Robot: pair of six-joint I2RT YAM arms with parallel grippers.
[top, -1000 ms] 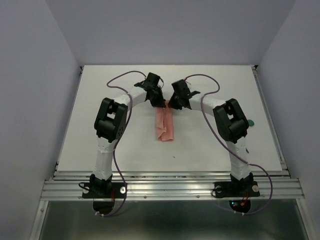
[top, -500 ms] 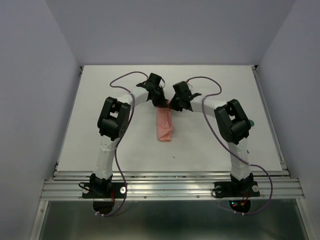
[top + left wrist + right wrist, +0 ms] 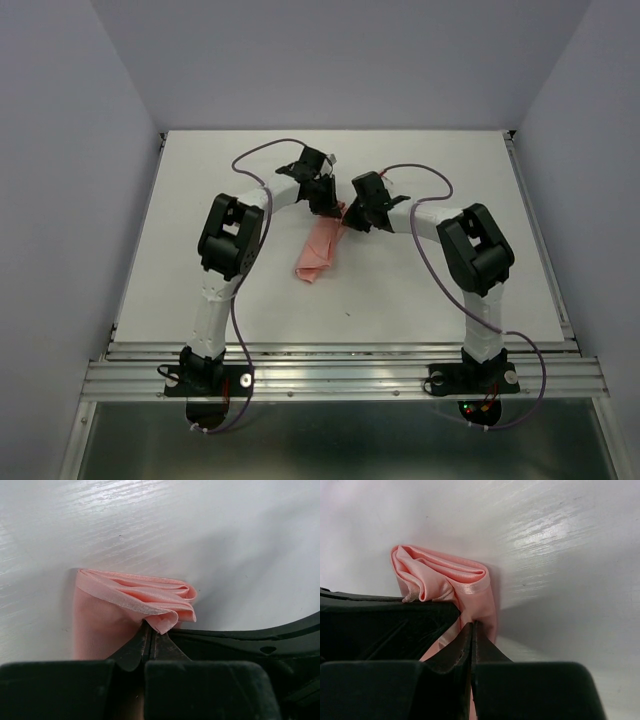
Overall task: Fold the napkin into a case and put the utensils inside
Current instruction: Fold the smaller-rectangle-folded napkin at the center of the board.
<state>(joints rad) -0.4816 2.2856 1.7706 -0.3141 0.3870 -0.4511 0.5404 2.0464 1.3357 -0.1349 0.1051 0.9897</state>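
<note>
As the left gripper and right gripper stay clamped on the case at its 12 o'clock end, its free end has swung from 6 toward 7 o'clock across the table. I judge this a repositioning before the unseen utensils go in.

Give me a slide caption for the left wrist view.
Left gripper shut on the folded pink napkin, white table behind.

no text, label, brand, number or sign can be read in any of the views. the pink napkin and the white tabletop bear no legible marking.
</note>
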